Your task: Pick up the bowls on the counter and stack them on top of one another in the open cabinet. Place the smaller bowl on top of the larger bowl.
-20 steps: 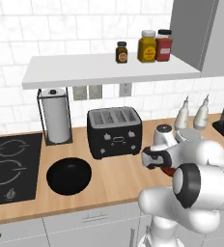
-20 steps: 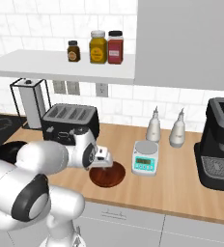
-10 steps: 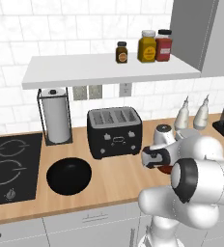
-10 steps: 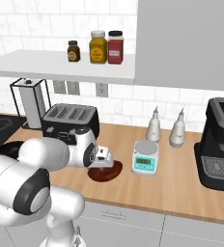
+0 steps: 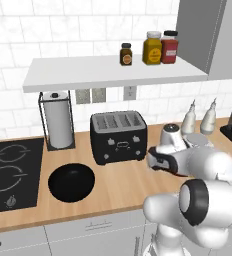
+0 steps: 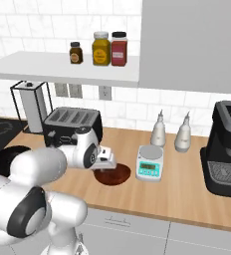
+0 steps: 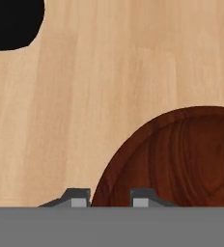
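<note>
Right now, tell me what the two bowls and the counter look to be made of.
The smaller bowl looks like dark polished wood: reddish-brown with swirling grain and a soft sheen. The larger bowl is plain glossy black, perhaps glazed ceramic or plastic; the look leaves it open. The counter appears to be light matte wood with streaks of grain.

The gripper (image 7: 106, 198) is pointing down at the counter (image 7: 109, 72), its two fingertips (image 7: 78, 197) straddling the near rim of the smaller bowl (image 7: 181, 159). A black shape (image 7: 10, 21) is occupying the upper-left corner.
</note>
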